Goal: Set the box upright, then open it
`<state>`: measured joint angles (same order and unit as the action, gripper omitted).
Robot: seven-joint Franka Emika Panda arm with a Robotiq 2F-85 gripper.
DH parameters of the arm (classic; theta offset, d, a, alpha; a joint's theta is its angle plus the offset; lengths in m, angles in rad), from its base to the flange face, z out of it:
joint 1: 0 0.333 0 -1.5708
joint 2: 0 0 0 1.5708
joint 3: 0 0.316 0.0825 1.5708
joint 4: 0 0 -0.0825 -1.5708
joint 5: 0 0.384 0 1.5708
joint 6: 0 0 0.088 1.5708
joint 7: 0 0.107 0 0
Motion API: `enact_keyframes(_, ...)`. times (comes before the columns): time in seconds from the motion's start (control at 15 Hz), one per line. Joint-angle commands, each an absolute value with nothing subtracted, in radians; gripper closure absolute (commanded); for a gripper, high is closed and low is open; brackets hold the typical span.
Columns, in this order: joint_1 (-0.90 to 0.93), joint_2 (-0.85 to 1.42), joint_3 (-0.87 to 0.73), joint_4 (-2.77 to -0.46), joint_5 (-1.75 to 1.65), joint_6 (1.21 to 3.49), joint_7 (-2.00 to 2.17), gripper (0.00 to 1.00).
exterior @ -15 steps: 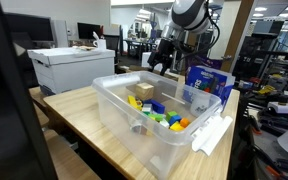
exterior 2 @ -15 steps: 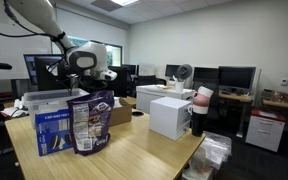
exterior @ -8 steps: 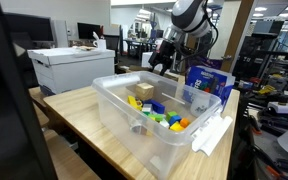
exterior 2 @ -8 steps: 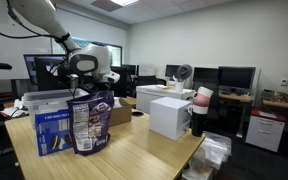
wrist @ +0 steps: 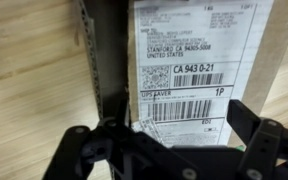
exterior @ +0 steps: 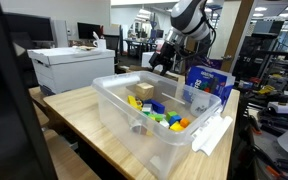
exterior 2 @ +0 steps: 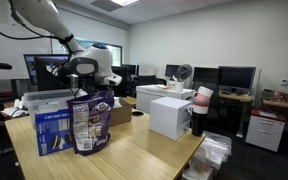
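Observation:
The tan-brown cardboard box (exterior 2: 123, 113) lies on the wooden table behind a dark snack bag. In the wrist view its upward face carries a white shipping label (wrist: 194, 60) with barcodes, and a dark strip runs down beside the label. My gripper (wrist: 169, 140) hangs straight above the box, open, its two black fingers spread to either side of the label and holding nothing. It also shows in both exterior views (exterior: 162, 62) (exterior 2: 96, 84), a little above the table. I cannot tell whether the fingers touch the box.
A clear plastic bin (exterior: 119, 112) with colourful toys and a small tan box stands at the near end of the table. A blue printed box (exterior 2: 52, 130) and a snack bag (exterior 2: 90, 125) stand close to my arm. A white box (exterior 2: 170, 115) is beside them.
My gripper and wrist have shifted sideways and slightly downward over the box. The box and the other things have not moved.

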<state>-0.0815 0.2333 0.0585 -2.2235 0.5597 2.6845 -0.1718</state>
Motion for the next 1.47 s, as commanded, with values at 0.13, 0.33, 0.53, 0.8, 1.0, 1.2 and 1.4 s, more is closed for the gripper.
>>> enact_keyframes(0.13, -0.095, 0.222, 0.093, -2.236, 0.589, 2.72, -0.229, 0.0)
enact_keyframes(0.33, -0.093, 0.226, 0.096, -2.239, 0.575, 2.727, -0.223, 0.0)
enact_keyframes(0.53, -0.091, 0.232, 0.092, -2.243, 0.559, 2.732, -0.213, 0.0)
enact_keyframes(0.8, -0.089, 0.237, 0.083, -2.247, 0.54, 2.741, -0.199, 0.0)
enact_keyframes(1.0, -0.091, 0.241, 0.082, -2.249, 0.535, 2.744, -0.197, 0.0)
enact_keyframes(1.2, -0.097, 0.249, 0.089, -2.249, 0.555, 2.738, -0.198, 0.0)
enact_keyframes(1.4, -0.099, 0.261, 0.096, -2.248, 0.57, 2.729, -0.193, 0.0)
